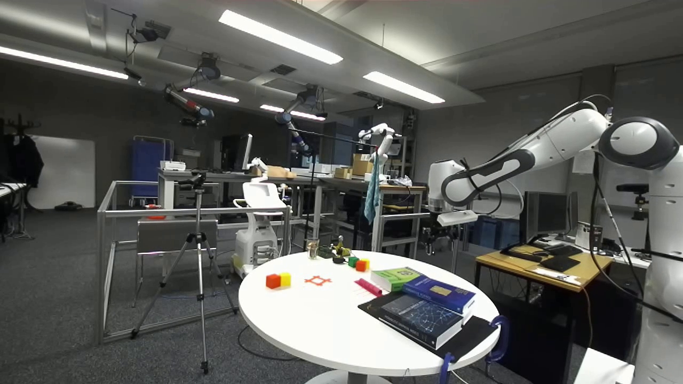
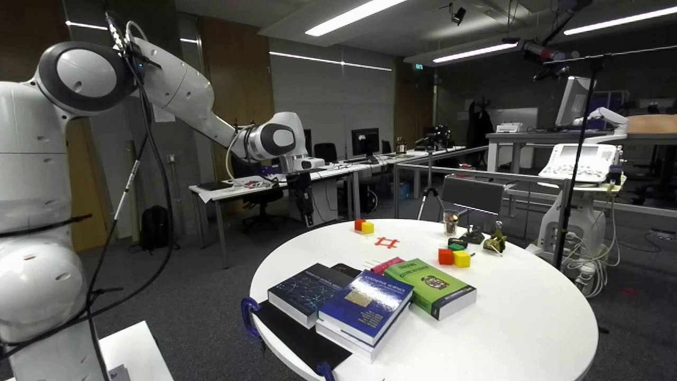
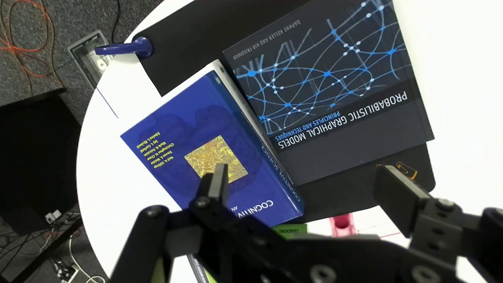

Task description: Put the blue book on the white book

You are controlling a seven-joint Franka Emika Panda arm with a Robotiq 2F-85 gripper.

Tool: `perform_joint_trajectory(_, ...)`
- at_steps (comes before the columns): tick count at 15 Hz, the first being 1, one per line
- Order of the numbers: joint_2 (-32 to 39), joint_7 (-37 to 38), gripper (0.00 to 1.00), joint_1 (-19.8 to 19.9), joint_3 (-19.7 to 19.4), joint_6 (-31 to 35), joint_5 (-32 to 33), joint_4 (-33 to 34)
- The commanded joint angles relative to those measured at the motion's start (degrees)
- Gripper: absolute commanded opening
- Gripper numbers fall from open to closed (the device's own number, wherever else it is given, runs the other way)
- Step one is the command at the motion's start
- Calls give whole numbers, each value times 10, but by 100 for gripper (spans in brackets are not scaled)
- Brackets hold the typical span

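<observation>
The blue book (image 2: 367, 304), with a yellow square on its cover, lies flat on top of the white book (image 2: 344, 341). In the wrist view the blue book (image 3: 188, 125) covers most of the white book, leaving a thin pale strip along the edge. My gripper (image 2: 305, 216) hangs well above the table, fingers pointing down, touching no book. Its jaws are wide apart in the wrist view, where the gripper (image 3: 304, 173) has nothing between its fingers. One finger (image 3: 218, 184) hides part of the blue book's cover from the camera.
A dark book (image 1: 419, 314) lies beside the stack on a black mat (image 2: 296, 328). A green book (image 2: 431, 286) and a pink item (image 1: 368, 287) are close by. Clamps (image 2: 249, 312) grip the table edge. Red and yellow cubes (image 1: 273, 281) sit farther off.
</observation>
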State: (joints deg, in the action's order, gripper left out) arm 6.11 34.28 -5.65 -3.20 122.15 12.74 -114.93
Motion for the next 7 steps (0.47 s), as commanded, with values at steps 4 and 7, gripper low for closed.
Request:
perform_joint_trajectory(4, 4, -12, 100, 12, 9, 2, 0, -2)
perform_joint_trajectory(7, 6, -12, 100, 12, 11, 2, 0, -2)
